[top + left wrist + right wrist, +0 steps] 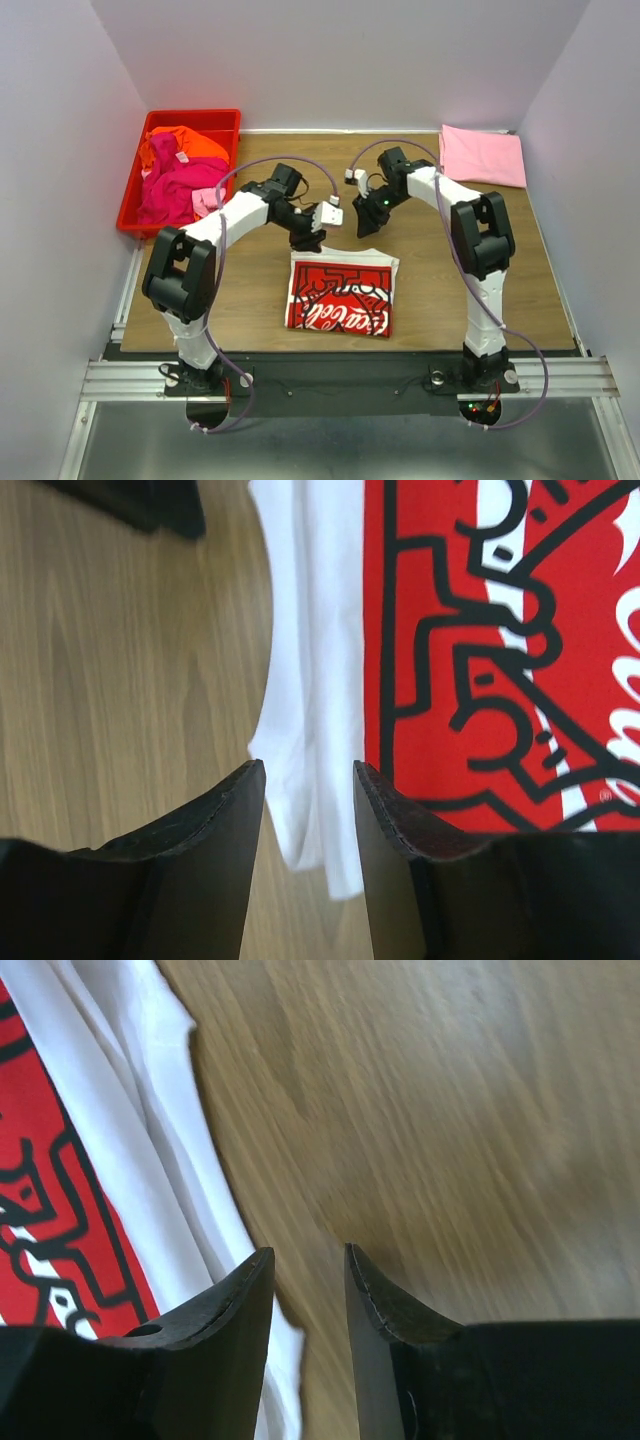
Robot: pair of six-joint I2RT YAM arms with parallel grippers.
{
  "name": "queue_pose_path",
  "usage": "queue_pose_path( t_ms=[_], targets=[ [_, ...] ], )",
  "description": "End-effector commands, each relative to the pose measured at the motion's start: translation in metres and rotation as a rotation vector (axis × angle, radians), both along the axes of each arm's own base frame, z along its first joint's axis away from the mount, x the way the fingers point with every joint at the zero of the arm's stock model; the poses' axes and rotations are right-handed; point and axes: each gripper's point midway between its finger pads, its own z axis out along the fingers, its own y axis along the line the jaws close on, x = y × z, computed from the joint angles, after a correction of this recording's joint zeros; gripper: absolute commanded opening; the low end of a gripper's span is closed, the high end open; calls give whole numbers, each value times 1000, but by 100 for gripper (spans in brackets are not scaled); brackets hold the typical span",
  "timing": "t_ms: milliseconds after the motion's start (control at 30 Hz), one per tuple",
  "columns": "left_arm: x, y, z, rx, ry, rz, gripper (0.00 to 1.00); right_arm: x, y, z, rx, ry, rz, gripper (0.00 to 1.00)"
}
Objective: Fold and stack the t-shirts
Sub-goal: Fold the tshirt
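A white t-shirt with a red printed graphic (340,292) lies folded into a rectangle on the wooden table, in the middle near the front. My left gripper (308,238) hovers at its far left corner. In the left wrist view its jaws (308,770) stand apart, with the shirt's white edge (310,680) lying loose on the wood beneath the gap. My right gripper (366,222) is just beyond the far right corner, open over bare wood (307,1252), with the shirt's white edge (130,1160) to its left. A pale pink t-shirt (482,155) lies folded at the back right.
A red plastic bin (195,114) stands at the back left, holding a crumpled orange tee (185,145) and a magenta one (170,190). The wooden table (450,290) is walled in by white panels on three sides.
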Motion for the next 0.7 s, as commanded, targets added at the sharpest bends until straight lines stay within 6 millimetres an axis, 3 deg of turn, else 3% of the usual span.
queue_pose_path(
  t_ms=[0,167,333,500,567,600,667],
  targets=[
    [0,-26,-3,-13,-36,-46,52,-6,33,10,82,68,8,40],
    [-10,-37,-25,17,-15,-78,52,-16,33,-11,69,132,12,36],
    [-12,-41,-40,42,-13,-76,50,-22,36,-8,101,163,14,31],
    [-14,-41,-46,58,-15,-93,28,-22,43,6,139,167,13,28],
    [-15,-42,-46,61,-11,-97,30,-24,43,8,147,177,13,27],
    [-15,-42,-46,63,-8,-95,40,-25,43,6,148,184,12,27],
    [-15,-42,-49,69,3,-97,49,-27,43,5,148,191,14,25]
  ],
)
